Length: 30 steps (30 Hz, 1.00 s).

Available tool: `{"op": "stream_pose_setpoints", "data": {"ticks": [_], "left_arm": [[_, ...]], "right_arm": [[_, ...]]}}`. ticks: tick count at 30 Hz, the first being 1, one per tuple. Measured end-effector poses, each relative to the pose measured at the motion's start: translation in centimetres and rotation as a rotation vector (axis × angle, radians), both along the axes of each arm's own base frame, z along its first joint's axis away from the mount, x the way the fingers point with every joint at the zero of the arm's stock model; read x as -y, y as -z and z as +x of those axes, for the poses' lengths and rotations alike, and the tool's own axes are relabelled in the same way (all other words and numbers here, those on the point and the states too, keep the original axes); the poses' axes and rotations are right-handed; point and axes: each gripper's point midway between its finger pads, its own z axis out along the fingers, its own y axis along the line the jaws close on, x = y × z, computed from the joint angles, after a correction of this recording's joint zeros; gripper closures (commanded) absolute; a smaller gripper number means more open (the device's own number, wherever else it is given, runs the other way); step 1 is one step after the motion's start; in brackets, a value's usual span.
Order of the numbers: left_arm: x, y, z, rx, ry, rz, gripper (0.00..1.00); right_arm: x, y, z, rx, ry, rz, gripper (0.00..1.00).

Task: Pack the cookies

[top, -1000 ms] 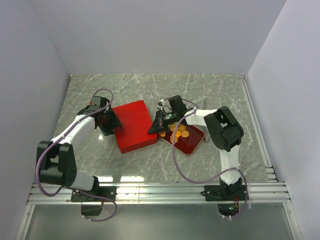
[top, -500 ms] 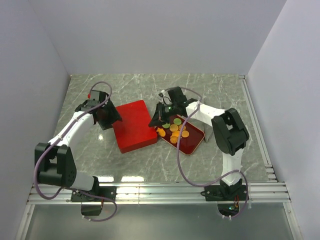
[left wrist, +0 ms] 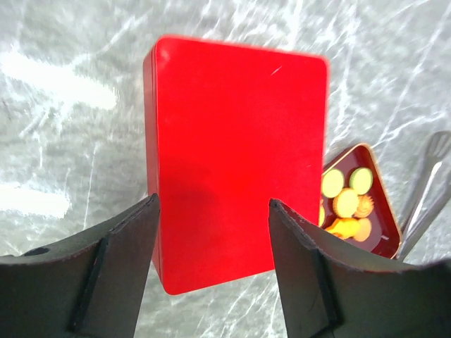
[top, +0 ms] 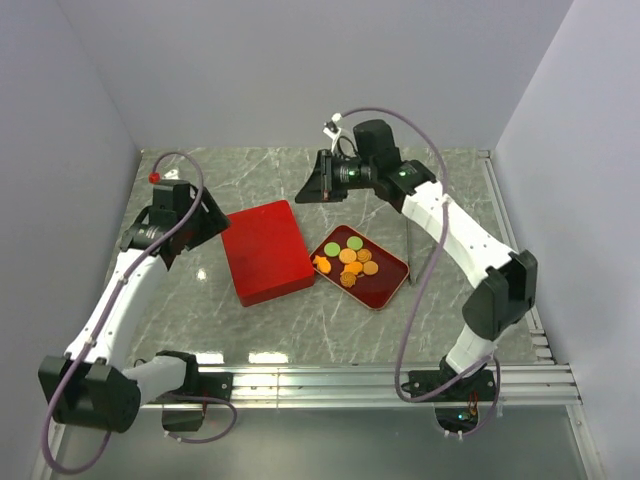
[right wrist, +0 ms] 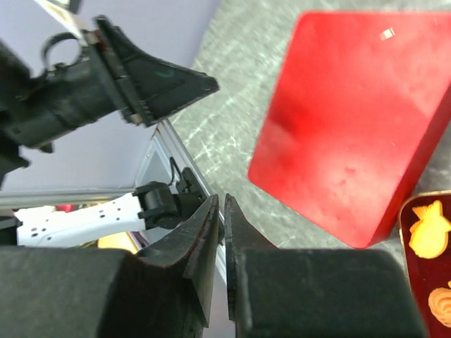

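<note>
The cookies (top: pixel 351 262), orange and green discs with an orange flower-shaped one, lie in a dark red tray (top: pixel 385 289) at mid table. They also show in the left wrist view (left wrist: pixel 344 202) and, in part, in the right wrist view (right wrist: pixel 428 229). A closed red box (top: pixel 265 252) lies just left of the tray. My left gripper (top: pixel 208 217) is open and empty, raised left of the box, which shows between its fingers (left wrist: pixel 211 211). My right gripper (top: pixel 303 196) is shut with nothing seen in it, raised behind the box (right wrist: pixel 223 202).
Metal tongs (top: pixel 410 238) lie right of the tray and also show in the left wrist view (left wrist: pixel 425 184). White walls close in the marble table at the back and on both sides. A metal rail runs along the near edge (top: pixel 320 375).
My right gripper left the tray's left edge and rose toward the back. My left gripper pulled back left and up from the box. More cookies are uncovered.
</note>
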Motion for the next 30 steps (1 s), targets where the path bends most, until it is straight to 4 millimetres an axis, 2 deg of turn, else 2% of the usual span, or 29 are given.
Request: {"op": "stream_pose_setpoints", "data": {"ticks": [3,6,7,10,14,17,19,22,24,25,30], "left_arm": [[-0.3,-1.9,-0.2,0.071,-0.003,0.009,0.28],[-0.5,-3.8,-0.4,0.145,0.000,0.012,0.26],[-0.5,-4.5,-0.4,0.173,0.001,0.010,0.25],[-0.6,-6.4,-0.5,0.250,-0.002,0.005,0.23],[-1.4,-8.9,-0.4,0.358,-0.032,0.020,0.21],[-2.4,-10.3,-0.5,0.467,-0.069,0.048,0.14],[-3.2,-10.7,-0.8,0.542,-0.100,0.072,0.06],[-4.4,-10.9,-1.5,0.656,-0.127,0.130,0.12],[-4.9,-10.4,-1.7,0.694,-0.122,0.189,0.12],[-5.3,-10.2,-1.8,0.711,-0.123,0.223,0.12],[-7.0,-8.2,-1.3,0.697,-0.164,0.346,0.10]], "right_arm": [[0.3,-2.7,-0.9,0.072,0.004,0.004,0.80],[0.9,-4.4,-1.7,0.126,0.016,0.001,0.71],[1.2,-4.9,-2.0,0.142,0.021,-0.003,0.55],[2.0,-6.4,-3.1,0.193,0.032,-0.005,0.34],[3.4,-8.7,-4.5,0.276,0.053,-0.007,0.28],[4.5,-9.8,-5.4,0.331,0.073,-0.010,0.27],[5.3,-10.0,-5.9,0.357,0.090,-0.016,0.27],[6.6,-9.7,-6.7,0.385,0.115,-0.032,0.27],[7.2,-9.2,-7.2,0.397,0.128,-0.041,0.15],[7.5,-9.0,-7.4,0.404,0.133,-0.044,0.05],[8.9,-6.8,-8.2,0.439,0.172,-0.065,0.04]]}}
